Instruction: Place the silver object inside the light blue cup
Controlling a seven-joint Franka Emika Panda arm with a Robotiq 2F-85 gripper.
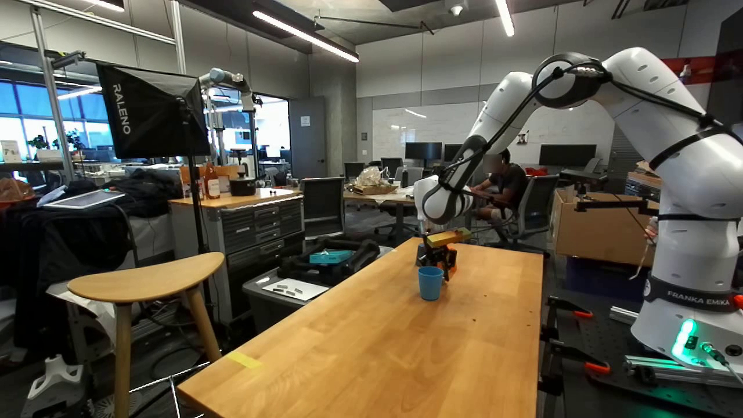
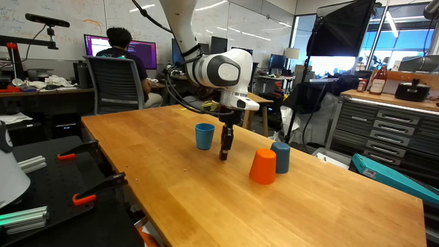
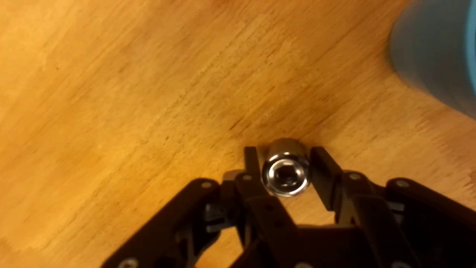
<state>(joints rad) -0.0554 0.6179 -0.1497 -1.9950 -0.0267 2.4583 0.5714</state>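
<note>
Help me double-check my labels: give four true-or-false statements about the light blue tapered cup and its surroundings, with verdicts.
1. The shiny silver metal cylinder is between the fingers of the black robotic hand. True.
2. The orange tapered cup sits mouth up. False: the orange cup is upside down.
3. The light blue tapered cup stands upright on the brown wooden table. True.
4. The hand is above the light blue cup. False: it is beside it.

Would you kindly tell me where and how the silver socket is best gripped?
I'd pinch the outer wall of the silver socket on opposite sides, with the claw from above: the socket looks upright, round-walled, open end facing up.
</note>
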